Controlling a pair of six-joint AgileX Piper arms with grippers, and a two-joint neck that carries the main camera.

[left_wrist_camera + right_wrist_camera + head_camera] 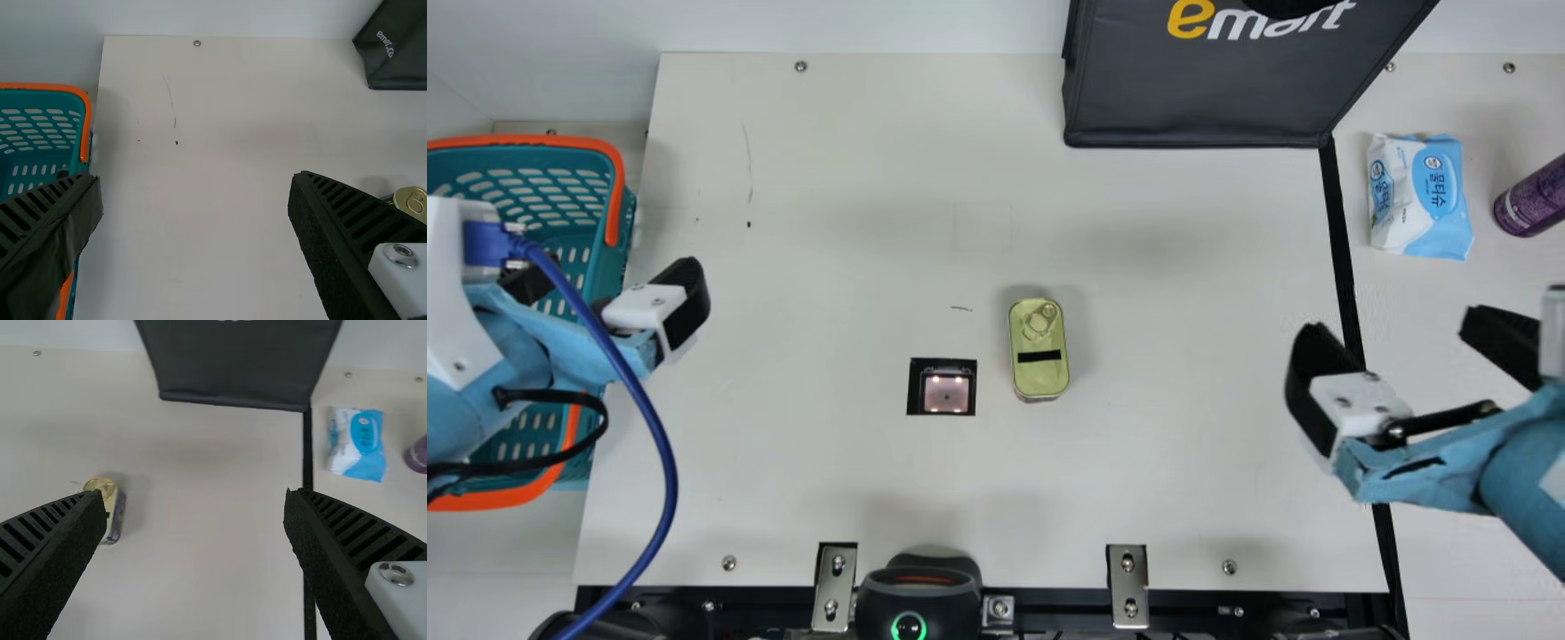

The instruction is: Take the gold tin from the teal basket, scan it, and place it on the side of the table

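In the main view, my left gripper (615, 268) hangs open by the right side of the teal basket (612, 267), and my right gripper (1394, 329) is open above the black strip at the right. Between them, right of the square scanner window (946, 394), the gold tin (1040, 378) lies on the table, touched by neither. My left gripper (195, 183) has its fingers wide apart with bare table between; the tin (415, 200) shows beyond one finger. In the right wrist view, my right gripper (192, 499) is empty and the tin (115, 513) is partly behind a finger.
A black bag (1200, 98) stands at the table's far edge. Right of the black strip (1343, 240) are a blue-white wipes pack (1420, 196) and a purple can (1534, 197). A black device (916, 596) with a green ring is at the near edge.
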